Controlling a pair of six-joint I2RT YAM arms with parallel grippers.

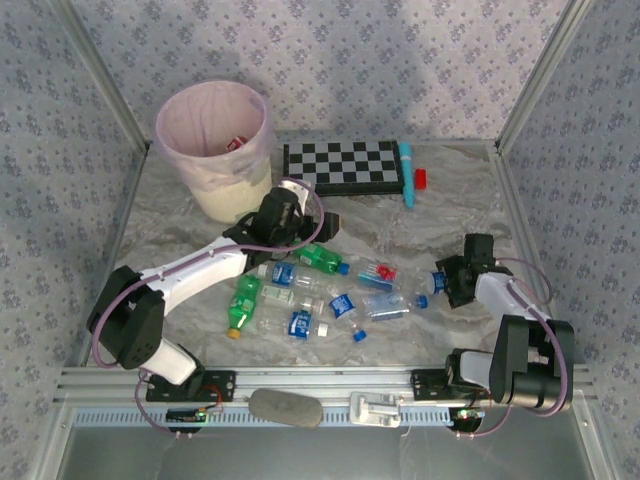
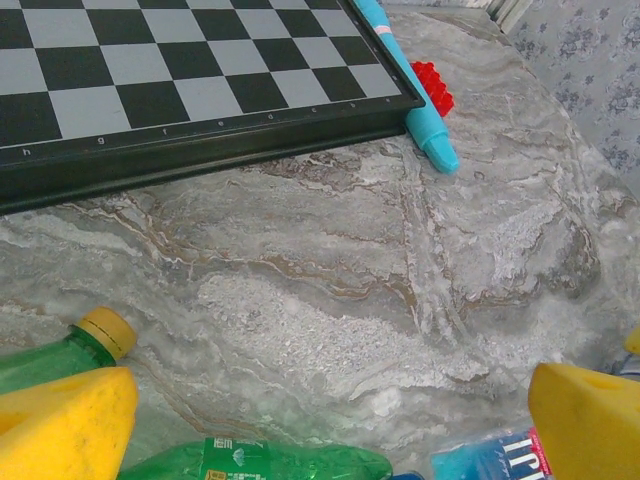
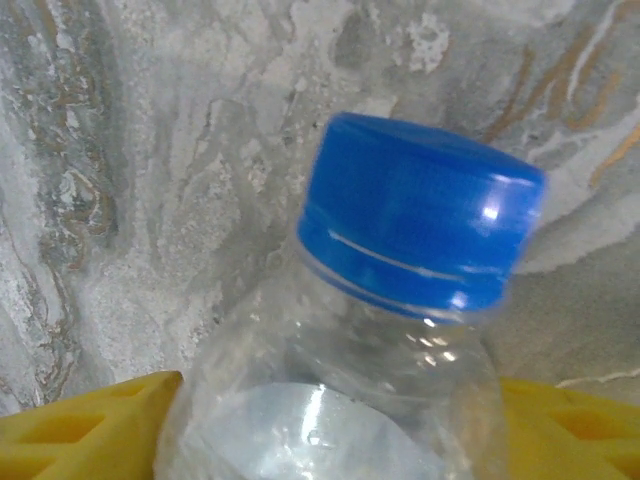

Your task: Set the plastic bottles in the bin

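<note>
The table is covered with a crinkly grey sheet with marble swirls (image 1: 450, 215). Walls with pale blue flowery wallpaper (image 1: 400, 60) stand round it, with silver metal posts at the corners.

The round cream-white bin with a pink liner (image 1: 215, 195) stands at the far left of the table. The small plastic bottles (image 1: 298, 322) lie in a bunch in the middle of the sheet, near the arms and apart from the bin. A black and white chessboard (image 1: 345, 165) lies flat at the back. A teal marker pen (image 1: 407, 172) and a small red block (image 1: 421, 178) lie just beside its right edge.

The left gripper (image 2: 330, 420) is spread wide with nothing in it. It hangs over a green plastic bottle (image 2: 260, 462) lying on the sheet.

The right gripper (image 3: 340, 440) is closing round a clear plastic bottle with a blue cap (image 3: 340, 390). Its yellow fingers (image 3: 90, 430) are on both sides of the bottle. This bottle is at the right end of the bunch.
</note>
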